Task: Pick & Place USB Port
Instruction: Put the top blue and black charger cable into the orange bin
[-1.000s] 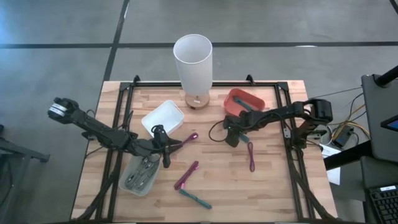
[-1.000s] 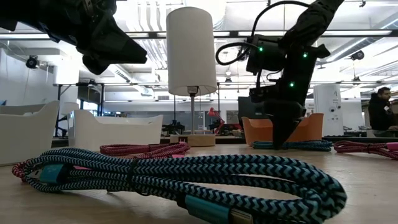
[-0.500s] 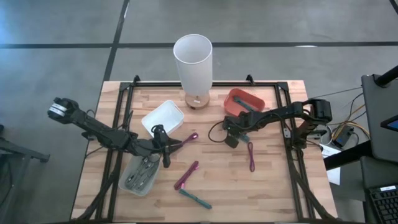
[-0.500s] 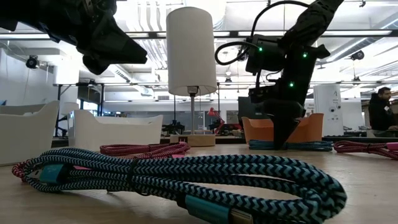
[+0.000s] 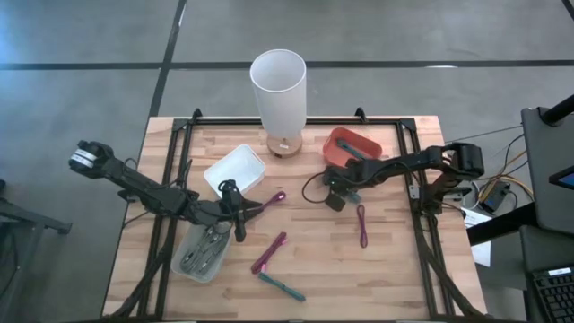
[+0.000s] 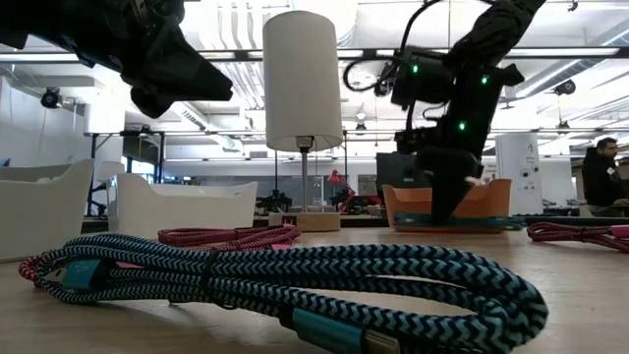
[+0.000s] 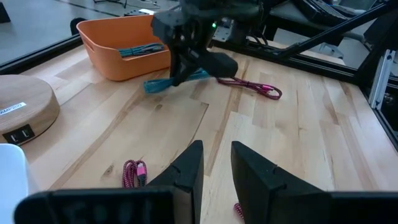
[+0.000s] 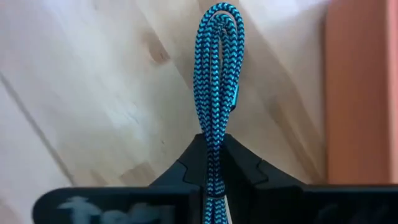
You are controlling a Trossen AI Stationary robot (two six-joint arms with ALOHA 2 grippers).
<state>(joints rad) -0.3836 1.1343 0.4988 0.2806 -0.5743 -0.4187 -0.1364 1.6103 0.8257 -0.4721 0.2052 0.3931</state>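
My right gripper (image 5: 335, 194) hangs in front of the orange bin (image 5: 352, 145), shut on a coiled teal braided USB cable (image 7: 171, 81). That bin holds another teal cable (image 7: 140, 50). My left gripper (image 7: 216, 160) stands open and holds nothing, left of centre above the table. A pink cable (image 5: 275, 197) lies just beyond it. More cables lie flat on the wood: a pink one (image 5: 362, 224) near my right gripper, and a pink one (image 5: 269, 253) and a teal one (image 5: 282, 285) toward the near edge. My right gripper pinches the folded teal bundle (image 8: 212, 140) between its two fingers, several strands together. The looped end (image 8: 219, 56) sticks out past the fingertips. The fingers point down from above and lie across the bundle. The bundle sits roughly level, just off the wood.
A white lamp (image 5: 278, 90) on a wooden base stands at the far middle. A white bin (image 5: 235, 170) sits left of it, and a clear bin (image 5: 204, 251) of cables is near the left front. A black frame (image 5: 421, 206) borders the table.
My right gripper has risen a little in front of the orange bin. The teal cable, which lay on the wood below it, has come up with it.
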